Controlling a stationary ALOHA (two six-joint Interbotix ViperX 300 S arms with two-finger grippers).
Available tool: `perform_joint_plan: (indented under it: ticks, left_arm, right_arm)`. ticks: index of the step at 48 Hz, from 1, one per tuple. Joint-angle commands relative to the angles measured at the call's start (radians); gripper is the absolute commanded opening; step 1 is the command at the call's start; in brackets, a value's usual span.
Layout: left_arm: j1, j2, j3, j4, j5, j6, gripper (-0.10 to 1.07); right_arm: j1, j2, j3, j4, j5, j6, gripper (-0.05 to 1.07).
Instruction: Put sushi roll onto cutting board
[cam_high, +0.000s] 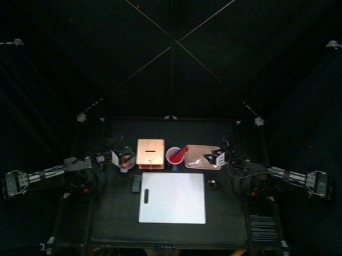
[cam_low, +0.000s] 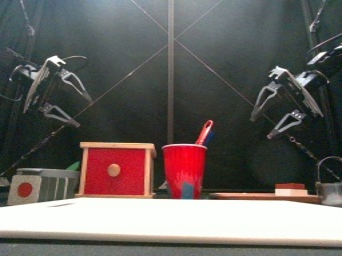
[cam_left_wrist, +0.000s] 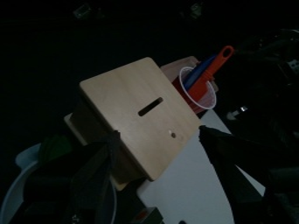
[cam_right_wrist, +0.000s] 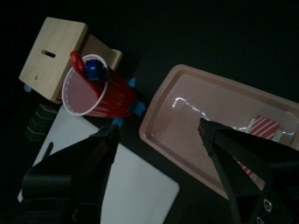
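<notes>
Two released claws up high: left claw (cam_low: 54, 105), right claw (cam_low: 283, 110). Sushi roll (cam_right_wrist: 267, 127) seemingly on the tray (cam_right_wrist: 193, 92), nearer the right claw, cutting board (cam_high: 174, 198) alongside.

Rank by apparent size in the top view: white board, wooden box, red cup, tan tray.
1. White board, clearly largest.
2. Wooden box and tan tray: look about alike, not ranked.
3. Red cup, smallest.

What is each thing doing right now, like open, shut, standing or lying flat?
Left hand: open, empty, up in the air.
Right hand: open, empty, up in the air.
Tall red plastic cup: upright, sticks inside.
Wooden box with red front: upright, shut.
Large white cutting board: lying flat.
</notes>
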Motion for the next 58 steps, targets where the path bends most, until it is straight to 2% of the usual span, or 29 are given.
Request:
perform_joint_plan:
  ticks: [1, 6, 12, 17, 24, 27, 32, 38, 41, 47, 51, 58]
  left_arm:
    - [0.002, 0.003, -0.008, 0.015, -0.023, 0.003, 1.03]
    - [-0.011, 0.002, -0.018, 0.011, -0.031, 0.003, 1.03]
    - [-0.095, 0.008, -0.080, -0.037, 0.046, 0.002, 1.03]
    - [-0.198, 0.054, -0.178, -0.078, 0.253, -0.002, 1.03]
    - [-0.298, 0.176, -0.354, -0.213, 0.661, -0.008, 1.03]
    - [-0.318, 0.213, -0.387, -0.291, 0.733, -0.017, 1.03]
    - [-0.362, 0.279, -0.376, -0.443, 0.730, -0.074, 1.03]
    - [-0.442, 0.374, -0.337, -0.457, 0.666, -0.186, 1.03]
    - [-0.479, 0.426, -0.336, -0.431, 0.614, -0.275, 1.03]
    - [-0.518, 0.534, -0.336, -0.336, 0.601, -0.402, 1.03]
    - [-0.534, 0.598, -0.331, -0.268, 0.592, -0.445, 1.03]
    - [-0.534, 0.676, -0.334, -0.232, 0.575, -0.497, 1.03]
  right_arm:
    - [0.002, 0.006, -0.026, -0.018, -0.031, -0.002, 1.00]
    - [0.002, 0.011, -0.028, -0.038, -0.052, -0.003, 1.00]
    - [0.005, 0.017, -0.028, -0.058, -0.077, -0.002, 1.00]
    - [0.006, 0.037, -0.032, -0.057, -0.094, 0.000, 1.00]
    - [0.017, 0.074, -0.041, -0.052, -0.097, 0.003, 1.00]
    - [0.020, 0.087, -0.043, -0.052, -0.098, 0.000, 1.00]
    - [0.023, 0.107, -0.043, -0.058, -0.097, -0.003, 1.00]
    - [0.023, 0.123, -0.040, -0.080, -0.106, -0.003, 1.00]
    - [0.025, 0.127, -0.037, -0.087, -0.114, -0.003, 1.00]
    - [0.021, 0.129, -0.032, -0.103, -0.123, -0.003, 1.00]
    - [0.023, 0.129, -0.031, -0.123, -0.123, -0.003, 1.00]
    - [0.025, 0.129, -0.023, -0.135, -0.126, -0.003, 1.00]
